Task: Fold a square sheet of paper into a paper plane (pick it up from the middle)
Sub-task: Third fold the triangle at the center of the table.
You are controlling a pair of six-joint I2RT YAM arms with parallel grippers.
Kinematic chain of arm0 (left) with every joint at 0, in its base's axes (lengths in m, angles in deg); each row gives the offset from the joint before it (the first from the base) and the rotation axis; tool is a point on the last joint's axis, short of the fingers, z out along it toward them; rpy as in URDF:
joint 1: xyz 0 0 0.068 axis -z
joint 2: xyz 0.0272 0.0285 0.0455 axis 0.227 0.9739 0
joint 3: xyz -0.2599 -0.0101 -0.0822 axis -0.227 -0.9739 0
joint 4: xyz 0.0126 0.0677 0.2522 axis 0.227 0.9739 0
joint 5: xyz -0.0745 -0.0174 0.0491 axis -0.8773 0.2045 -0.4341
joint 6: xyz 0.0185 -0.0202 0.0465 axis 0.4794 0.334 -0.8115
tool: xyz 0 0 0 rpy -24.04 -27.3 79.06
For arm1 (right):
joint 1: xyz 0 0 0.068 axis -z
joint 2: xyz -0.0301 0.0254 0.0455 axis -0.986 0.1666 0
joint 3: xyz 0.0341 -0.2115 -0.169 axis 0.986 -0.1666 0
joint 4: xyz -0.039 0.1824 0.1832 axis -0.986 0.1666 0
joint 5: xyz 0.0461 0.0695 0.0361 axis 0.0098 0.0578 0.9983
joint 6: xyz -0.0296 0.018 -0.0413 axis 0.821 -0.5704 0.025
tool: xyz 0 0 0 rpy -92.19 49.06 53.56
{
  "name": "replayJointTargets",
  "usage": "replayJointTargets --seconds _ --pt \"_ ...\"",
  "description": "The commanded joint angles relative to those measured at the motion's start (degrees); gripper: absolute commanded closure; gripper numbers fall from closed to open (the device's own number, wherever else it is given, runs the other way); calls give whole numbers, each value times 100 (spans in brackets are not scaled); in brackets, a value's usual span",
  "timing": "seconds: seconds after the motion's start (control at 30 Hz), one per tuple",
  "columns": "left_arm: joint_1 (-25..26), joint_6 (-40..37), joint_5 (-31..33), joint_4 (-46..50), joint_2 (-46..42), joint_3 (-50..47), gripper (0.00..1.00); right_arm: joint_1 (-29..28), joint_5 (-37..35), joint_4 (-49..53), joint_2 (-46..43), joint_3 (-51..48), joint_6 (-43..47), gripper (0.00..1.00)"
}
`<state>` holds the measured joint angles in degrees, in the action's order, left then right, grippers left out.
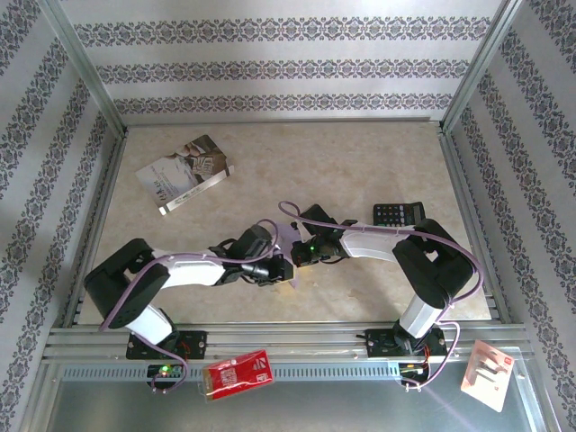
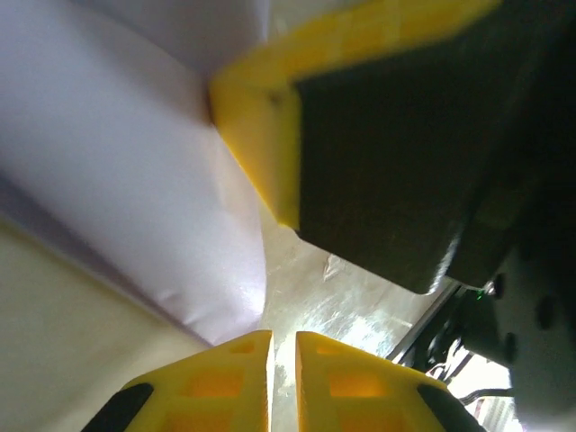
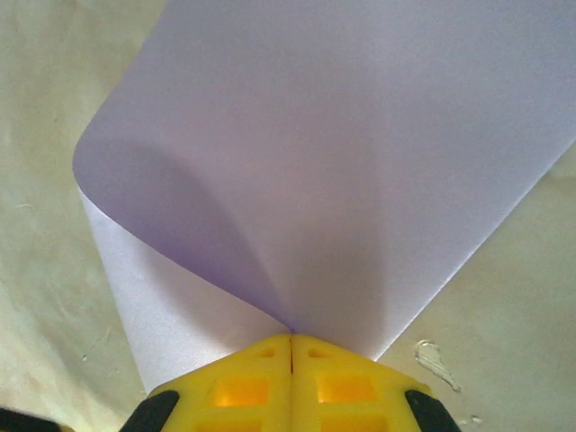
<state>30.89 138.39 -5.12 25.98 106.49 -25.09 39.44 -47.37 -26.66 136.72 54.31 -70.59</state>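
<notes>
The square sheet of paper (image 1: 290,236) is pale lilac and stands curled up off the table between the two arms. My right gripper (image 3: 291,336) is shut on it, pinching the sheet (image 3: 342,162) where it bends over into a soft fold. My left gripper (image 2: 283,335) is just beside it, its yellow fingers drawn together to a thin slit with only table showing through. The paper (image 2: 117,162) lies to the upper left of those fingers, not between them. The right gripper's yellow finger (image 2: 261,117) sits close above. From above, the left gripper (image 1: 281,267) and right gripper (image 1: 300,250) almost touch.
A grey-white printed booklet (image 1: 184,173) lies at the back left. A black calculator (image 1: 398,214) sits right of the grippers, near the right arm's elbow. A red packet (image 1: 238,372) and a white-and-red packet (image 1: 490,371) rest on the front rail. Metal frame posts border the table.
</notes>
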Motion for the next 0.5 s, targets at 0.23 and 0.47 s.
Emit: replayJointTargets --seconds 0.23,0.47 --pt "-893 -313 -248 565 68 285 92 -2 -143 410 125 -205 15 100" --pt "-809 -431 -414 640 450 695 92 8 -140 425 125 -181 22 100"
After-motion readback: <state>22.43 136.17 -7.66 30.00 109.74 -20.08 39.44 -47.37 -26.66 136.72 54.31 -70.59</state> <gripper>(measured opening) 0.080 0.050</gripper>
